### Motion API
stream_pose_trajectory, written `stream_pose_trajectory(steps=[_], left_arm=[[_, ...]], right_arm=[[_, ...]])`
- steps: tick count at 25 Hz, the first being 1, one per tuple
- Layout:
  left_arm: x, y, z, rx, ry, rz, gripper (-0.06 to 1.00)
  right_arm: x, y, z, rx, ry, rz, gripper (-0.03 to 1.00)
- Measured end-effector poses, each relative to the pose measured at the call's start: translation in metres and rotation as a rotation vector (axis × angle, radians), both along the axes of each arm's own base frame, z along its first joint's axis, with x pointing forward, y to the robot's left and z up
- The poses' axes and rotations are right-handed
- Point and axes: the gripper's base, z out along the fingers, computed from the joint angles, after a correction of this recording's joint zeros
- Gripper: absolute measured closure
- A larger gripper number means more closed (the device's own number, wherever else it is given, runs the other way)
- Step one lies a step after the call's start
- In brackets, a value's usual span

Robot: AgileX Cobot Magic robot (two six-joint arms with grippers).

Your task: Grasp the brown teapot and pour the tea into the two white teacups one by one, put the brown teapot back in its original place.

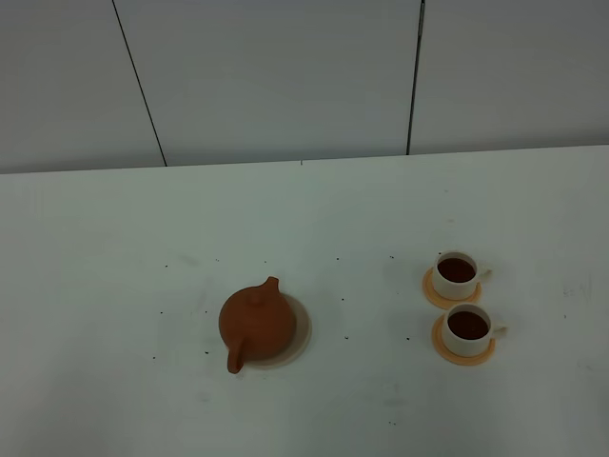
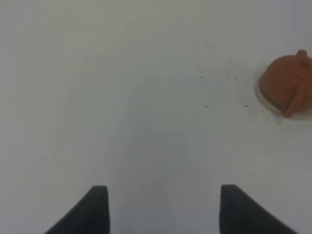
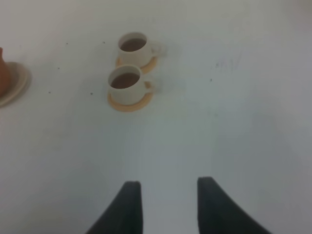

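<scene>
The brown teapot [image 1: 257, 324] sits upright on the pale beige trivet [image 1: 301, 328] left of the table's middle, handle toward the front; it also shows in the left wrist view [image 2: 291, 83]. The two white teacups, far [image 1: 457, 274] and near [image 1: 468, 329], stand on orange coasters at the right, each holding dark tea [image 1: 468, 326]. They show in the right wrist view [image 3: 126, 84]. The left gripper [image 2: 163, 202] is open and empty over bare table, well away from the teapot. The right gripper [image 3: 168, 197] is open and empty, short of the cups. No gripper appears in the high view.
The white table [image 1: 114, 248] carries small dark specks around the teapot and cups. A grey panelled wall [image 1: 285, 76] stands behind its far edge. Orange coasters [image 1: 443, 345] lie under the cups.
</scene>
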Motion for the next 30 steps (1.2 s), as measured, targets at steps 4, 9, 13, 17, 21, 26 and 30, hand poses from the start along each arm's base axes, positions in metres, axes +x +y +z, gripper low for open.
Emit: stream_pose_trajectory(steps=[4,9,13,17,21,26,30], left_arm=[[0.0,0.0,0.0,0.0,0.0,0.0,0.39],[0.0,0.0,0.0,0.0,0.0,0.0,0.39],[0.0,0.0,0.0,0.0,0.0,0.0,0.39],[0.0,0.0,0.0,0.0,0.0,0.0,0.39],[0.0,0.0,0.0,0.0,0.0,0.0,0.39],[0.0,0.0,0.0,0.0,0.0,0.0,0.39],[0.0,0.0,0.0,0.0,0.0,0.0,0.39]], right_arm=[[0.0,0.0,0.0,0.0,0.0,0.0,0.7],[0.0,0.0,0.0,0.001,0.0,0.0,0.7],[0.0,0.0,0.0,0.001,0.0,0.0,0.7],[0.0,0.0,0.0,0.001,0.0,0.0,0.7],[0.0,0.0,0.0,0.001,0.0,0.0,0.7],[0.0,0.0,0.0,0.001,0.0,0.0,0.7],[0.0,0.0,0.0,0.001,0.0,0.0,0.7]])
